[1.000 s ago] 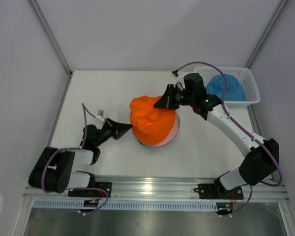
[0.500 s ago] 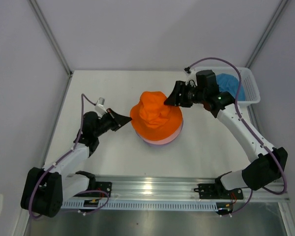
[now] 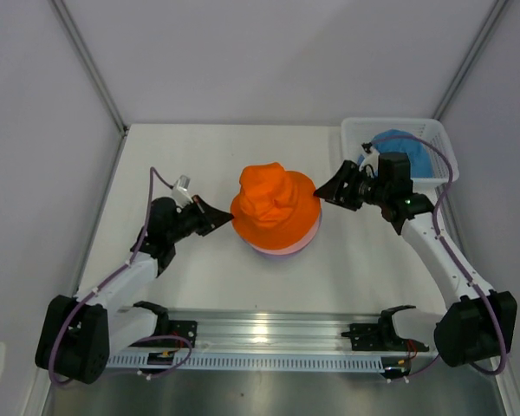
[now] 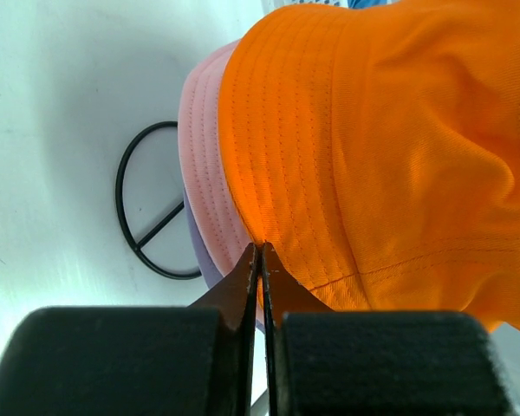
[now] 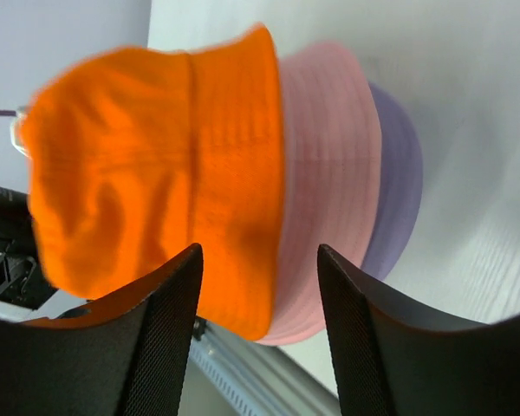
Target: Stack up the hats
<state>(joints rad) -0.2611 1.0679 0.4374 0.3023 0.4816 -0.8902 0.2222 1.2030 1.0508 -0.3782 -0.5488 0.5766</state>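
An orange hat (image 3: 275, 208) sits on top of a pink hat (image 3: 311, 230) and a lavender hat (image 3: 274, 253) at the middle of the table. A blue hat (image 3: 409, 151) lies in the basket at the back right. My left gripper (image 3: 222, 220) is shut, its tips at the orange brim's left edge with nothing showing between them. The left wrist view has those tips (image 4: 262, 249) where the orange hat (image 4: 399, 130) meets the pink hat (image 4: 206, 156). My right gripper (image 3: 328, 191) stands open just right of the stack, its tips at the orange brim's right edge. In its wrist view the open gripper (image 5: 260, 251) frames the orange hat (image 5: 156, 173), pink hat (image 5: 325, 173) and lavender hat (image 5: 400, 182).
A white mesh basket (image 3: 435, 126) stands at the back right corner, behind my right arm. The black wire stand's base ring (image 4: 147, 208) shows under the stack in the left wrist view. White walls close in the table on three sides.
My right gripper has opened, let go of the orange hat and drawn back to the right. The orange hat has settled on the stack. My left gripper stays shut at the brim.
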